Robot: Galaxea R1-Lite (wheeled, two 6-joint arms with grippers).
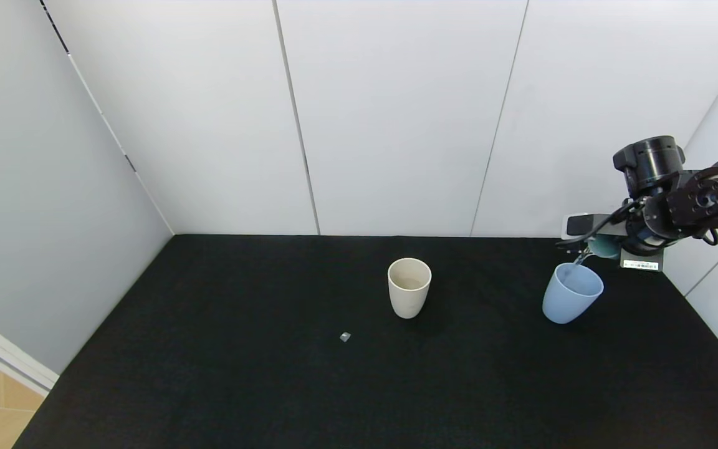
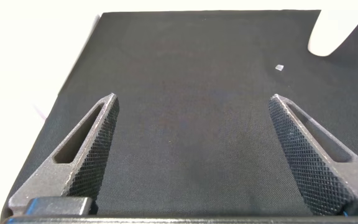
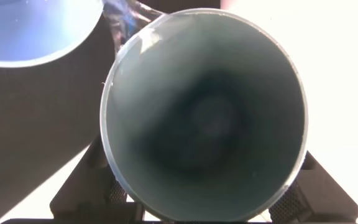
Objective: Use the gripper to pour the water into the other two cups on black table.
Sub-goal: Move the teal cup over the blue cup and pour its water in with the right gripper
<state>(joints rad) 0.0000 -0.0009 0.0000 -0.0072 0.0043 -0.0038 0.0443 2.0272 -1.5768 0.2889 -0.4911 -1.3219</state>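
My right gripper is shut on a teal cup and holds it tipped over the periwinkle blue cup at the right of the black table. A thin stream of water runs from the teal rim into the blue cup; it also shows in the right wrist view, where the blue cup's rim lies beside it. The beige cup stands upright near the table's middle. My left gripper is open and empty above the table's left part.
A small pale scrap lies on the table in front of the beige cup; it also shows in the left wrist view. White wall panels close off the back and both sides. The table's left edge borders a grey wall.
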